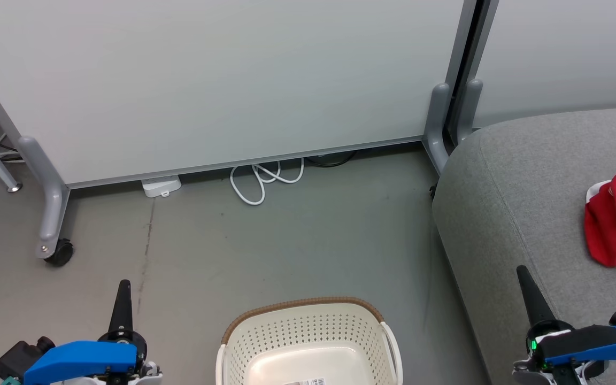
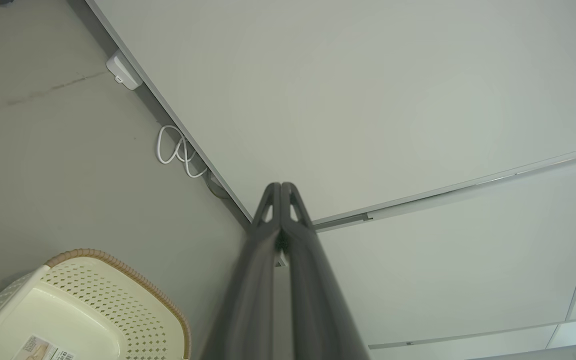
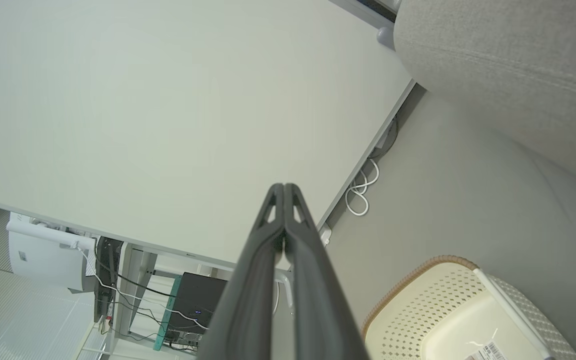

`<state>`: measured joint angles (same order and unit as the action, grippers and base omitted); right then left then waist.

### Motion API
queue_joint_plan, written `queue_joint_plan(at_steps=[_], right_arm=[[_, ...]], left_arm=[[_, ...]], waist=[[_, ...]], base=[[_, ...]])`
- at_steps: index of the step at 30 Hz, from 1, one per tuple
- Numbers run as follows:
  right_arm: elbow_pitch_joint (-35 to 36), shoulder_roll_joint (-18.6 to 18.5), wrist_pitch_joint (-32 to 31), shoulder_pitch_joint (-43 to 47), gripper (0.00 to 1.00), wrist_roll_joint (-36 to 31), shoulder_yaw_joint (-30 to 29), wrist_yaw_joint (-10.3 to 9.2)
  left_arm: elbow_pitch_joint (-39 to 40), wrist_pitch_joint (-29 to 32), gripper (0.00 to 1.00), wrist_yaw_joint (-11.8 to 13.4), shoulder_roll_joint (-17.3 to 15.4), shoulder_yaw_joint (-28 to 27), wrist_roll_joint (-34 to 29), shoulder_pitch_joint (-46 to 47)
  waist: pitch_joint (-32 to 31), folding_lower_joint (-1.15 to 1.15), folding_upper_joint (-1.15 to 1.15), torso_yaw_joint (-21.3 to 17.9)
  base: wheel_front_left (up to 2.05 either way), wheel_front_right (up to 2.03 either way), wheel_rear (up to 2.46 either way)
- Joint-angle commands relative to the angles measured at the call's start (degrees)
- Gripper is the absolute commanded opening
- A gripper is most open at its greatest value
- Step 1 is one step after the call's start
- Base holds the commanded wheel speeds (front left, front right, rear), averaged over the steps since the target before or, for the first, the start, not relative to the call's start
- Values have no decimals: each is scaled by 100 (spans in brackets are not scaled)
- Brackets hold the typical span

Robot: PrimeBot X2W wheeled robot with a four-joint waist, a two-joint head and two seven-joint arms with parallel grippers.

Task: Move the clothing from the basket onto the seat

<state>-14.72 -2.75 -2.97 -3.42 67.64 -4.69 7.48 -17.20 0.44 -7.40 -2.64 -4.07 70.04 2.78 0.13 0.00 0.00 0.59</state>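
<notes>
Head view, basket: the basket (image 1: pixel 302 302) stands on the floor (image 1: pixel 286 240) between our two grippers and is cut by the bottom edge. The part we see holds no cloth, just a label (image 1: pixel 305 382) on its bottom.
Head view, clothing: the clothing (image 1: pixel 615 224), a red heap with white trim, lies on the seat (image 1: pixel 516 203). The right edge cuts it off, so we cannot tell whether both pieces are there.
Head view, grippers: the left gripper (image 1: pixel 124 286) sits low left over the floor, and the right gripper (image 1: pixel 524 278) low right against the seat. Each shows as one dark spike, apart from the clothing.
Left wrist view, pincer: our fingers (image 2: pixel 263 260) press flat together, closed on nothing. The basket is at the lower left, bare but for the label.
Right wrist view, pincer: this one is closed too, and empty. The basket is at the lower right, the seat at the upper right.
Done, as we judge: the clothing is out of the basket and on the seat.
Left, as we judge: little or nothing, though we cannot vouch for the basket's near corner, which is out of frame.
</notes>
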Motion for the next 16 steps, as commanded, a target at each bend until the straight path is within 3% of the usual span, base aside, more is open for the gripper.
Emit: queue_joint_plan(at_steps=[1, 16], right_arm=[[64, -16, -30, -128, 0, 151, -25, 2], [70, -18, -148, -185, 0, 937, -82, 2]], left_arm=[[69, 35, 0, -9, -28, -35, 124, 134], [161, 236, 0, -11, -30, -115, 837, 220]], waist=[[0, 0, 0, -1], [1, 0, 0, -18]], base=[[0, 0, 0], [0, 0, 0]])
